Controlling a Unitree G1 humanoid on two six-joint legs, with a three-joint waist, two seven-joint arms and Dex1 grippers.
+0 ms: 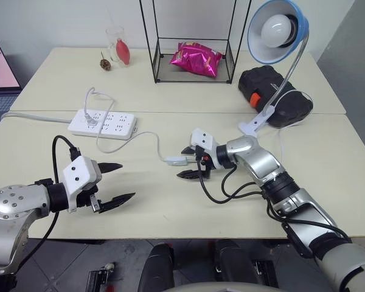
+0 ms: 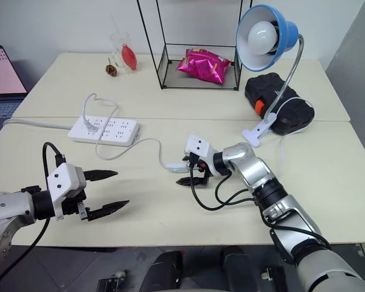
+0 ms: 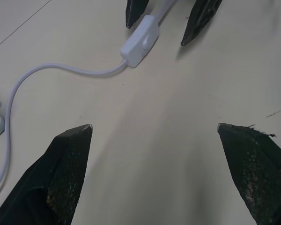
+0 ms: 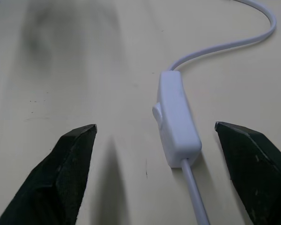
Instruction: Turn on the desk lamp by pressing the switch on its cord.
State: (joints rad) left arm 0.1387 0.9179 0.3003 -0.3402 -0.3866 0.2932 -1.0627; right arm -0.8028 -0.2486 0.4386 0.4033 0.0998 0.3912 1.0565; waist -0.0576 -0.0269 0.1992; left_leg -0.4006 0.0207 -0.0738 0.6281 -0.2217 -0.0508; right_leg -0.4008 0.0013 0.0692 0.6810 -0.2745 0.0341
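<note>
The desk lamp (image 1: pixel 277 30), with a blue shade and a white bulb, stands at the back right on a chrome gooseneck and a white clip base (image 1: pixel 255 125). Its thin white cord (image 1: pixel 147 136) runs across the table to the small white switch (image 1: pixel 176 160), which lies flat mid-table. My right gripper (image 1: pixel 185 162) is open, one finger on each side of the switch (image 4: pixel 176 117), and neither finger touches it. My left gripper (image 1: pixel 125 180) hovers open and holds nothing, low over the table to the left, pointing toward the switch (image 3: pixel 140 43).
A white power strip (image 1: pixel 103 123) with a plug in it lies at the left. At the back stand a black case, a glass and a wire rack holding a pink snack bag (image 1: pixel 198 59). A laptop (image 1: pixel 0 73) sits at the far left.
</note>
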